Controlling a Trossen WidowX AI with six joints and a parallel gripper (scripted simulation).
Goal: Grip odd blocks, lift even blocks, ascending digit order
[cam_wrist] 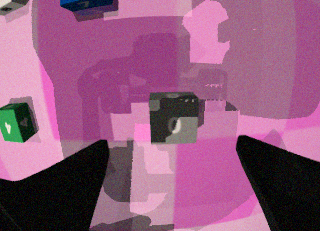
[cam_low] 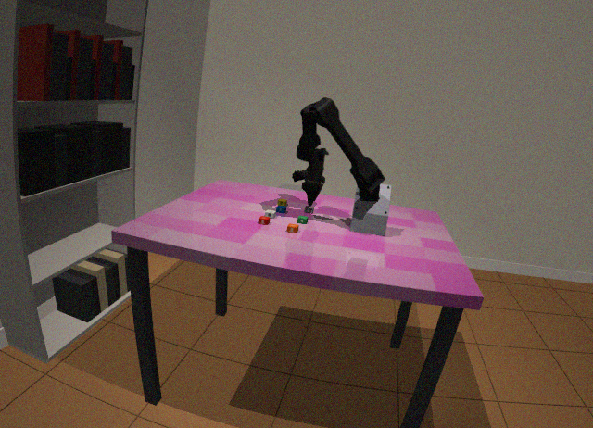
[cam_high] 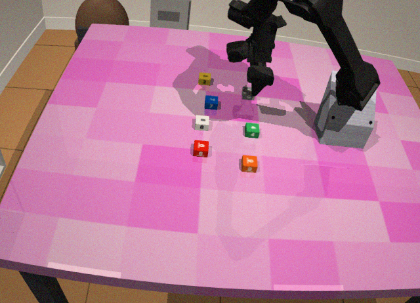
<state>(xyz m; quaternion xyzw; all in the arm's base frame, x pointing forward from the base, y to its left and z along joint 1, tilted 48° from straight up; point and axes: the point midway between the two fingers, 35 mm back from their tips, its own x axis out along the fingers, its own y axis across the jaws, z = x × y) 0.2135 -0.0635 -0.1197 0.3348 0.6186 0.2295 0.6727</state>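
A dark grey block (cam_high: 247, 93) (cam_low: 309, 209) (cam_wrist: 174, 118) shows a 0 and sits on the table, partly in shadow. My gripper (cam_high: 253, 92) (cam_low: 309, 205) (cam_wrist: 175, 145) is open wide and empty, close to the grey block, with a fingertip on either side in the wrist view. The yellow block (cam_high: 204, 79) shows a 2, the green block (cam_high: 252, 130) (cam_wrist: 17, 123) a 4, the blue block (cam_high: 211, 102) (cam_wrist: 87, 0) a 7. The white block (cam_high: 202, 122) looks like an 8. Digits on the red block (cam_high: 201, 148) and orange block (cam_high: 249, 163) are unclear.
The pink checkered table (cam_high: 163, 204) (cam_low: 206, 246) bears all the blocks. The arm's grey base (cam_high: 346, 134) (cam_low: 370, 222) stands right of them. The arm's shadow falls over the yellow and blue blocks. A shelf unit (cam_low: 165, 79) stands left of the table.
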